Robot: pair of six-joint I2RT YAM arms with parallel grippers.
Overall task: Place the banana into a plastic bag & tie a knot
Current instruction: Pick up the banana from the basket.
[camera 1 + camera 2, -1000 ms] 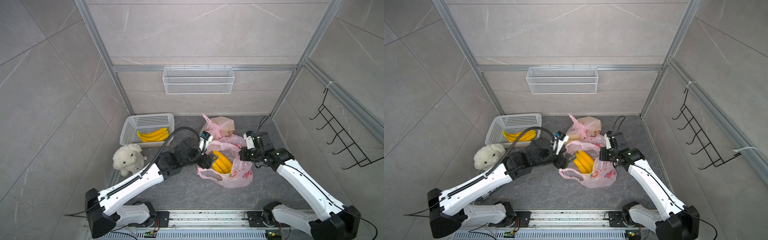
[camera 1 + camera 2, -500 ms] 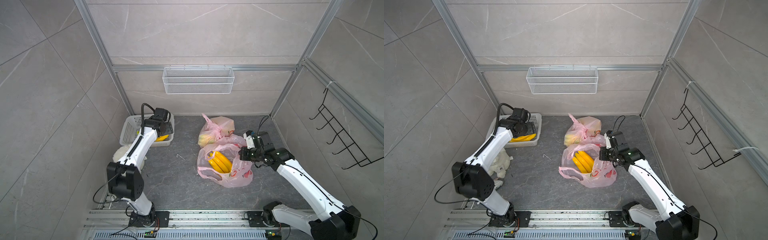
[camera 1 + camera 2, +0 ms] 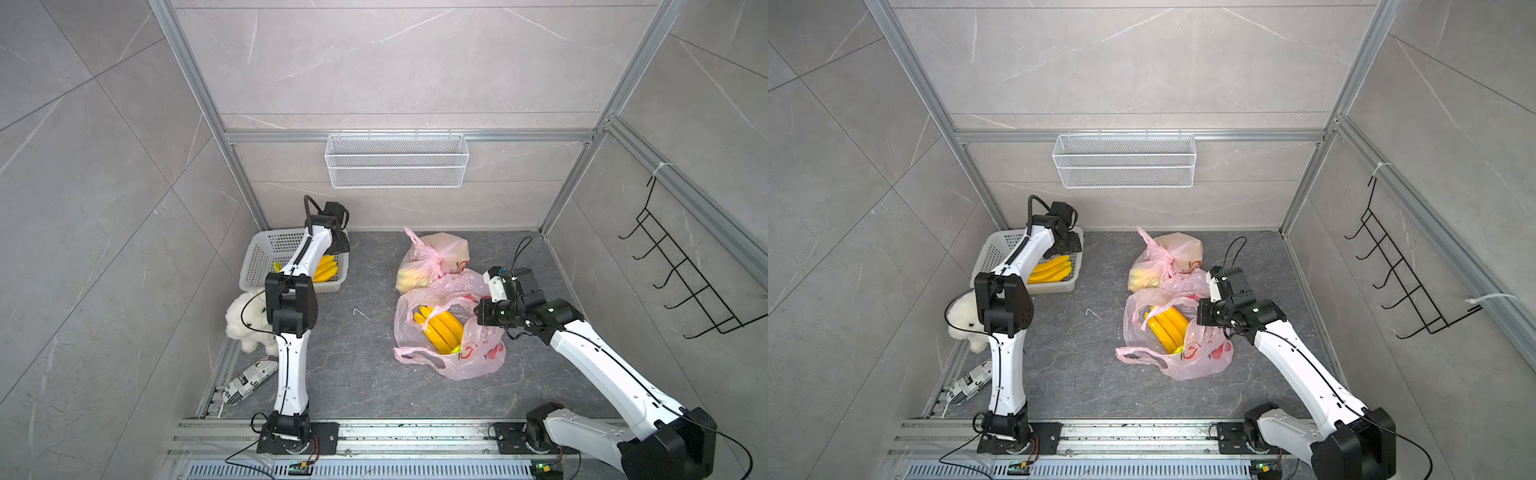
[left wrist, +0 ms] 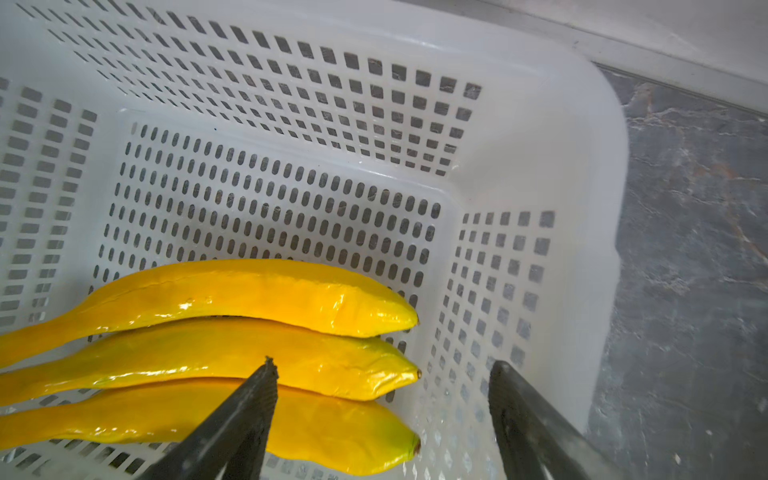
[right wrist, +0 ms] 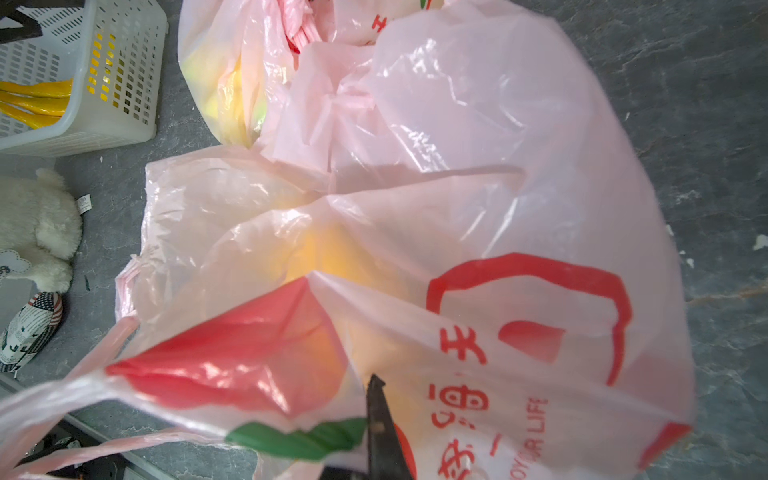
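Black fingers of the left gripper (image 4: 381, 365) stand wide apart and empty, poised over the blunt ends of three yellow bananas (image 4: 232, 353) lying side by side in the white basket (image 4: 540, 158). In the wrist view one finger overlaps the two nearer bananas. The other sits over the perforated basket side wall beyond the tips. Contact with anything cannot be confirmed.

Right gripper (image 5: 377, 399): jaws together, pinching the film of the open plastic bag (image 5: 498, 199) at its rim and holding that side of the mouth raised. A bunch (image 3: 439, 329) of bananas lies inside this bag, visible through the mouth in both top views. A knotted bag (image 3: 432, 257) sits just behind it, touching.

Assessment: the step in hand appears to be the pick from the basket.

Recommendations:
- Shift the open jaws back along the fruit, away from the tips, so that both fingers straddle fruit rather than one landing past the end.
- Descend straight and close on the thicker middle, where the glossy skin is less likely to squirt out.
- Stay clear of the side wall, because a light basket may drag or tip.
- The right grip should hold the mouth high and wide. The bag lies well apart from the basket, so the carry is long.
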